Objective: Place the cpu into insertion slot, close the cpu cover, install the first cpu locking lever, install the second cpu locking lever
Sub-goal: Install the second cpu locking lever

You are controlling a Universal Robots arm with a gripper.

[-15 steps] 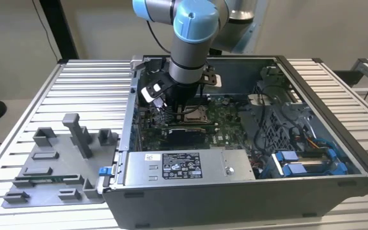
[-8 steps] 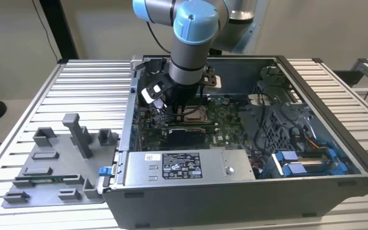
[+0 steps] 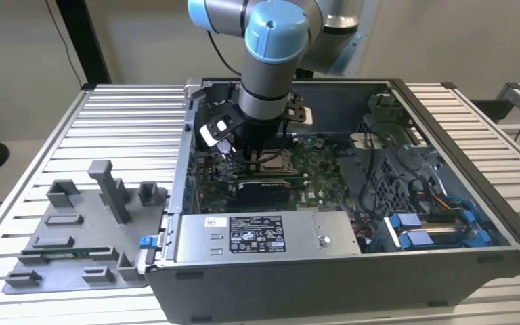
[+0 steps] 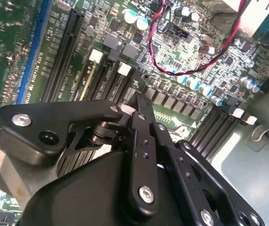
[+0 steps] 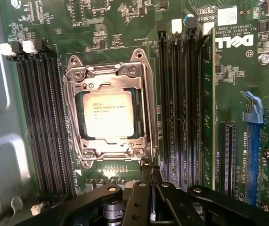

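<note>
Hovering gripper (image 5: 149, 176) just off cover's edge, fingers pinched together, holding nothing we see. We note cpu (image 5: 108, 114) seated in insertion slot (image 5: 146, 110), cpu cover (image 5: 107, 77) down; memory slots (image 5: 179, 103) crowd both sides.

The cpu (image 5: 108, 114), a flat square chip with a silvery top face, lies level in the insertion slot (image 5: 107, 70), a silver-rimmed socket in the green circuit board between two banks of dark memory slots. The cpu cover (image 5: 142, 110), a thin silvery frame, lies flat around the chip, which shows through its square window.
</note>
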